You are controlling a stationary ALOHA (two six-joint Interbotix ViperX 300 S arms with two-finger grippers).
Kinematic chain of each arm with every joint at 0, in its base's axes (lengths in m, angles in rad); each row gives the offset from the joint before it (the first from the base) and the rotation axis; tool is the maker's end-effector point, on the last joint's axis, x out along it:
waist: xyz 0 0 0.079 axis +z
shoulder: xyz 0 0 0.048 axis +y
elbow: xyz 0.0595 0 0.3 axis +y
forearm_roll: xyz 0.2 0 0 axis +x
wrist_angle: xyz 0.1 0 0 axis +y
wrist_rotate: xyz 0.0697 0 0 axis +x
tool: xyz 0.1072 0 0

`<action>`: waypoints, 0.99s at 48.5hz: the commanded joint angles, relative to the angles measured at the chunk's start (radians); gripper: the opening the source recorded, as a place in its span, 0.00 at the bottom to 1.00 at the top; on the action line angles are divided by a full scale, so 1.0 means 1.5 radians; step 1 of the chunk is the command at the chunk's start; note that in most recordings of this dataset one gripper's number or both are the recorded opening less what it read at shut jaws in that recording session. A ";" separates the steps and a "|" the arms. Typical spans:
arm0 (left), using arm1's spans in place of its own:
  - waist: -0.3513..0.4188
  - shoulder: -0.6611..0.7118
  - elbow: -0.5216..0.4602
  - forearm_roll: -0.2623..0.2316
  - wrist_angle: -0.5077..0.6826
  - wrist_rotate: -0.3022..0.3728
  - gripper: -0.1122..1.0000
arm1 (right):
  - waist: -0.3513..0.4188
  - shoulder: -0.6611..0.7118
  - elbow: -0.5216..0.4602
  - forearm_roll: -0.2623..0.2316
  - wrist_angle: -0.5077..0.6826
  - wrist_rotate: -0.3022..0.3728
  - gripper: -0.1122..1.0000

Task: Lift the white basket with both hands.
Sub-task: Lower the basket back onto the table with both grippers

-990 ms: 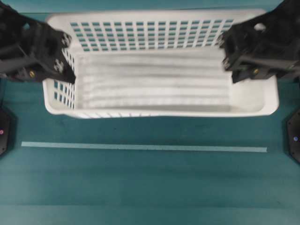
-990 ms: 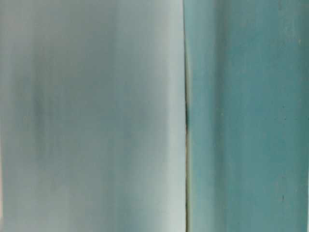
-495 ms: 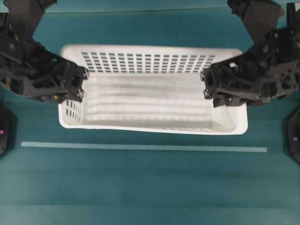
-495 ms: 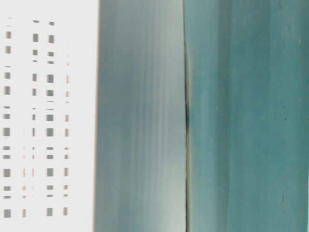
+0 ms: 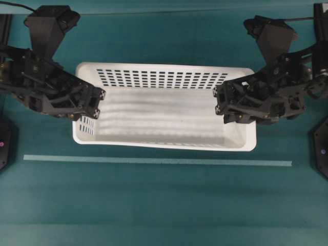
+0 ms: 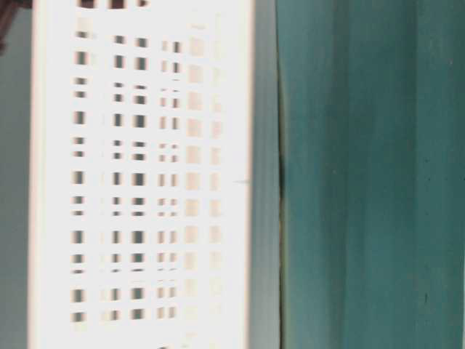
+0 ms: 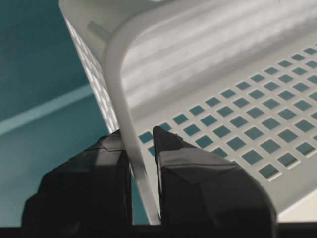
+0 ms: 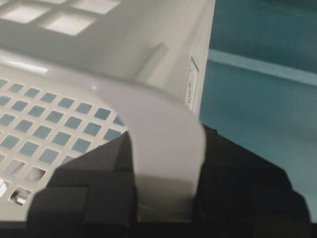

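Observation:
The white basket (image 5: 164, 113) hangs empty between my two arms, its slotted far wall toward the back. My left gripper (image 5: 95, 105) is shut on the rolled rim of the basket's left end. In the left wrist view one finger of the left gripper (image 7: 138, 136) is outside the wall and one inside the basket (image 7: 223, 59). My right gripper (image 5: 221, 105) is shut on the right end's rim. The rim of the basket (image 8: 74, 59) fills the gap of the right gripper (image 8: 168, 144). At table level the basket's slotted wall (image 6: 145, 182) fills the left half.
A pale tape line (image 5: 154, 161) runs across the teal table in front of the basket. Black arm bases sit at the left edge (image 5: 2, 141) and the right edge (image 5: 322, 148). Both arms' upper links stand behind the basket's ends.
The basket and both grippers look smaller in the overhead view, so they have sunk away from that camera. At table level the basket has come into view from the left. Both grips are unchanged.

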 commanded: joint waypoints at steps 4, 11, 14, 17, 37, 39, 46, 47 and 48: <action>0.005 0.007 0.039 0.006 -0.056 0.005 0.14 | 0.002 0.018 0.028 0.007 -0.049 -0.006 0.27; 0.005 0.012 0.078 0.006 -0.089 0.002 0.14 | 0.003 0.039 0.060 0.014 -0.074 -0.010 0.27; 0.005 0.018 0.096 0.006 -0.099 0.002 0.14 | 0.003 0.051 0.070 0.019 -0.085 -0.012 0.27; 0.005 0.025 0.107 0.006 -0.107 0.001 0.14 | 0.005 0.061 0.078 0.021 -0.097 -0.013 0.27; 0.014 0.086 0.131 0.006 -0.163 -0.002 0.11 | 0.005 0.123 0.085 0.024 -0.114 -0.037 0.27; 0.014 0.092 0.132 0.006 -0.166 -0.004 0.11 | 0.006 0.127 0.085 0.025 -0.114 -0.037 0.27; 0.014 0.118 0.139 0.006 -0.181 -0.010 0.11 | 0.006 0.137 0.090 0.032 -0.114 -0.038 0.27; 0.014 0.123 0.140 0.006 -0.185 -0.013 0.11 | 0.006 0.139 0.092 0.033 -0.114 -0.038 0.27; 0.013 0.126 0.140 0.006 -0.188 -0.015 0.10 | 0.006 0.141 0.093 0.033 -0.114 -0.038 0.27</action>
